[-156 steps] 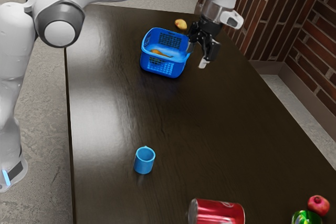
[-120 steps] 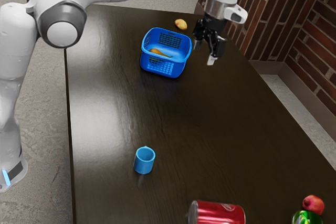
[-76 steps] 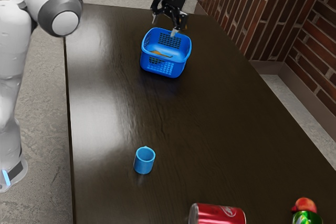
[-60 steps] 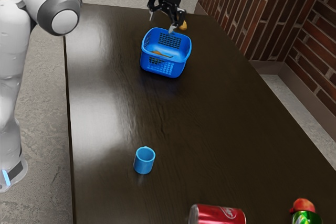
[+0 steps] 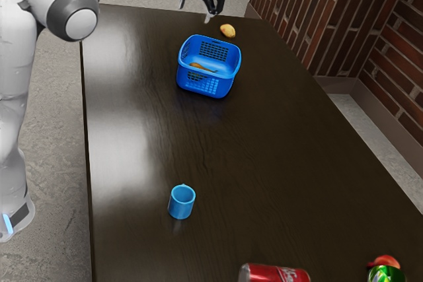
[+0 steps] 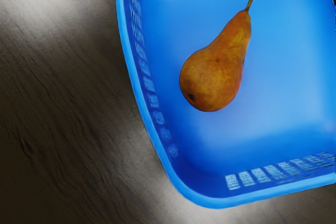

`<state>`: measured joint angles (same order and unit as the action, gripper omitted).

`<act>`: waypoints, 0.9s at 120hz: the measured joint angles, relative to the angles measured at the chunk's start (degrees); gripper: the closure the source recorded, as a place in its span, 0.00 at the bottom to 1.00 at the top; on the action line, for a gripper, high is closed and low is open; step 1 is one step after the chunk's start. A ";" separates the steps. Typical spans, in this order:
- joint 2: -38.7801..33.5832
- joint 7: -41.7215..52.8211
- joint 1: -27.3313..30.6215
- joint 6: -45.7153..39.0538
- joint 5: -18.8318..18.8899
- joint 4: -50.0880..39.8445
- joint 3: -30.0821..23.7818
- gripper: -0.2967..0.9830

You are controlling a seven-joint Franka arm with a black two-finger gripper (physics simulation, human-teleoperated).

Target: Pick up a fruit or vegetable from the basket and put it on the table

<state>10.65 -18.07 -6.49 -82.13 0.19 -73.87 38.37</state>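
The gripper (image 5: 195,8) hangs above the table's far end, higher than the basket, its two fingers spread apart with nothing between them. The blue basket (image 5: 206,86) stands on the dark table (image 5: 264,156). An orange-brown pear (image 5: 202,68) lies inside it. Seen from the hand, the pear (image 6: 215,74) rests on its side on the floor of the basket (image 6: 294,93), its stem pointing away from the nearer walls. A yellow fruit (image 5: 227,30) lies on the table just behind the basket.
A light-blue cup (image 5: 182,202) stands nearer the camera. At the exterior view's lower edge are a red can (image 5: 273,273), a green object (image 5: 386,275) and a red fruit (image 5: 385,261). A brick wall (image 5: 337,24) rises beyond the table's edge at the exterior view's right.
The gripper has moved from beside the basket toward the exterior view's left, then farther up in that view. The red fruit by the green object has shifted slightly; the basket and pear stay put.
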 joint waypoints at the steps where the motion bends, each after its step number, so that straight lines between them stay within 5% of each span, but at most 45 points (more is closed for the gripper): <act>1: 0.29 0.03 0.03 -0.24 -0.10 -0.01 0.02 0.23; 23: 9.47 2.23 5.36 -4.92 -5.62 1.78 0.22 0.23; 44: 11.14 4.63 6.26 -7.22 -7.97 2.70 0.34 0.23; 96: 12.82 10.73 9.03 -10.56 -8.67 2.12 -3.24 0.23; 108: 13.47 12.17 9.28 -11.49 -5.97 2.05 -5.37 0.23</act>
<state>24.12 -5.90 2.79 -93.62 -5.78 -71.82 33.00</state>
